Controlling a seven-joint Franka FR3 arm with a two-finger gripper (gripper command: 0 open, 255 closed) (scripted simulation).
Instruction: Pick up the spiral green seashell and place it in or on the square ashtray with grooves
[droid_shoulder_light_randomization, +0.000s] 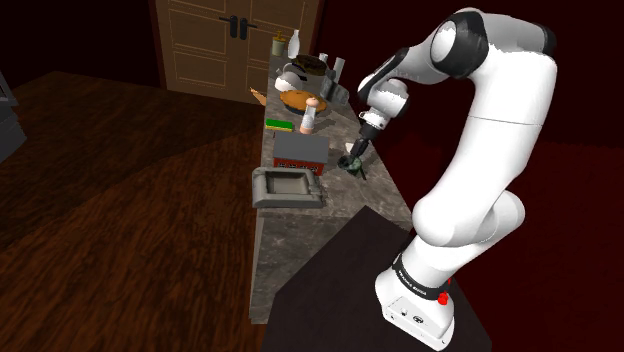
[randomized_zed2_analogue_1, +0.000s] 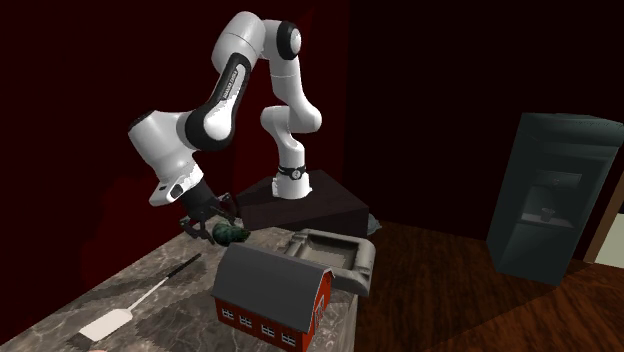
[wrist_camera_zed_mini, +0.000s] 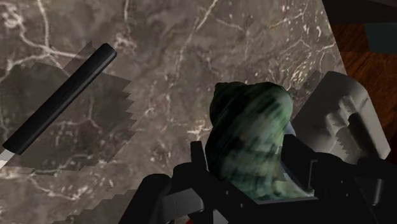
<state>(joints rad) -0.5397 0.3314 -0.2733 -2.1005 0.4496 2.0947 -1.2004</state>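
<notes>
A spiral green seashell (wrist_camera_zed_mini: 251, 133) with dark stripes sits clasped between my black fingers (wrist_camera_zed_mini: 198, 160). My gripper (wrist_camera_zed_mini: 254, 175) is shut on it and holds it a little above the marble counter (wrist_camera_zed_mini: 159, 57). In the second exterior view the seashell (randomized_zed2_analogue_1: 233, 233) sticks out of the gripper (randomized_zed2_analogue_1: 212, 226) toward the square grey ashtray (randomized_zed2_analogue_1: 331, 256), which lies a short way off near the counter's edge. From the shoulder camera, the gripper (droid_shoulder_light_randomization: 353, 157) hangs to the right of the ashtray (droid_shoulder_light_randomization: 288, 187), with the seashell (droid_shoulder_light_randomization: 351, 160) in it. The ashtray (wrist_camera_zed_mini: 347, 118) shows beside the shell.
A red barn-shaped box (randomized_zed2_analogue_1: 270, 296) with a grey roof stands next to the ashtray. A spatula (randomized_zed2_analogue_1: 140, 298) with a black handle (wrist_camera_zed_mini: 60, 105) lies on the counter. Bottles, a bowl and other kitchen items (droid_shoulder_light_randomization: 305, 85) crowd the far end. The dark stand (randomized_zed2_analogue_1: 300, 205) borders the counter.
</notes>
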